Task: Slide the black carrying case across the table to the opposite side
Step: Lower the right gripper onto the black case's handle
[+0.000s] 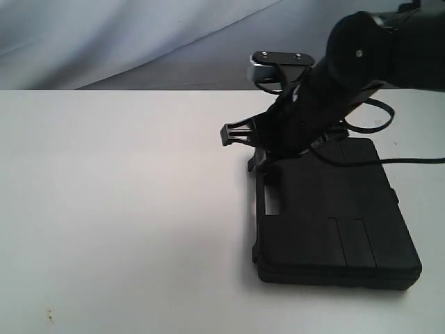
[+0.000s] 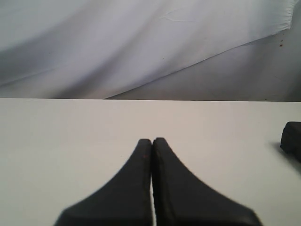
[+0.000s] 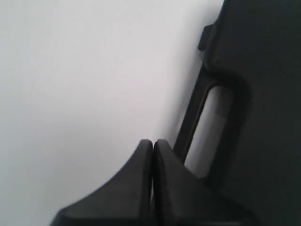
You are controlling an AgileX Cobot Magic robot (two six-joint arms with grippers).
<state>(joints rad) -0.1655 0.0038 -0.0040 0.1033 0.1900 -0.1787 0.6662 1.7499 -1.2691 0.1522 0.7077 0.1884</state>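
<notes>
The right claw (image 3: 152, 143) is clenched, its two fingers pressed flat against each other with nothing between them. It hangs low over the white bench (image 1: 125, 209), right beside the black carrying case (image 1: 334, 216). The part of the case nearest the claw tips is its handle (image 3: 192, 113), a slim bar with a long slot behind it. One finger overlaps that bar in the right wrist view, and whether they touch cannot be told. In the exterior view the case lies flat on the bench, lid up, and stretches away from the claw toward the camera. The right arm slants down over its handle end, and a thin black cable (image 1: 410, 161) trails off on the far side of the case from the claw. The left claw (image 2: 151, 141) is clenched too, empty, with bare bench beneath and ahead of it. A pale draped cloth (image 2: 141, 47) hangs beyond the bench's far edge. A dark shape at the edge of the left wrist view is too cut off to name.
</notes>
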